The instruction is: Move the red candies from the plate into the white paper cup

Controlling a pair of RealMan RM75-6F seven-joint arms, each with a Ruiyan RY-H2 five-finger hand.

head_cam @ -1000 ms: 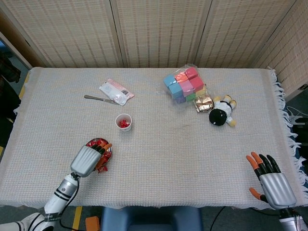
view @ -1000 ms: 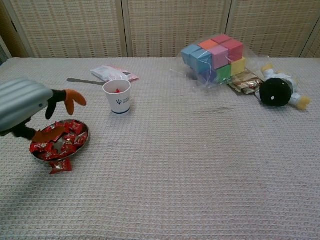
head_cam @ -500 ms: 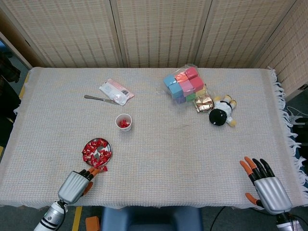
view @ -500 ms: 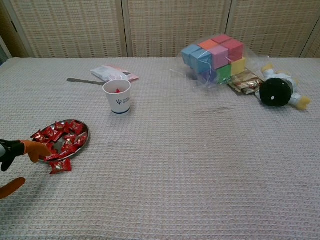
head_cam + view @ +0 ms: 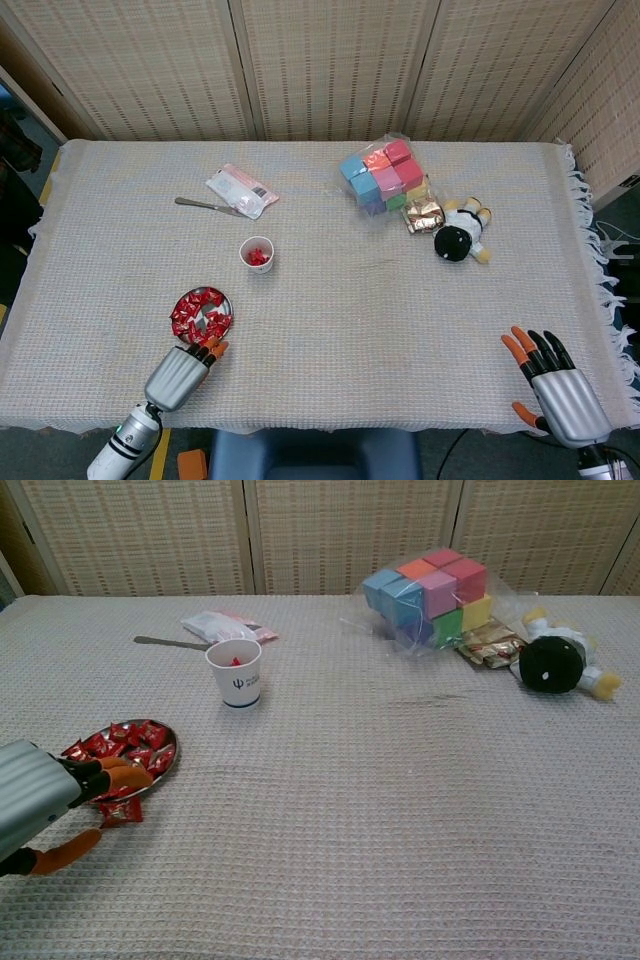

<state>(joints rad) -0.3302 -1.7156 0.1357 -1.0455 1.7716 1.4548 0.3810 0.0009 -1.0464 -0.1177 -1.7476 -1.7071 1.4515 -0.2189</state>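
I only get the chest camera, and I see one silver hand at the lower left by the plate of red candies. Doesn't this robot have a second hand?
Observer: It does. The head view shows the right hand at the table's near right corner, fingers spread, holding nothing.
Operator: Good. And is there anything in that paper cup? I mostly see its side.
Observer: Yes. Looking down from above, the white paper cup has a few red candies at the bottom.

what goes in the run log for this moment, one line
left hand: by plate near edge, fingers at loose candy | right hand: idle, open | paper cup: holds some candy | step: pick next
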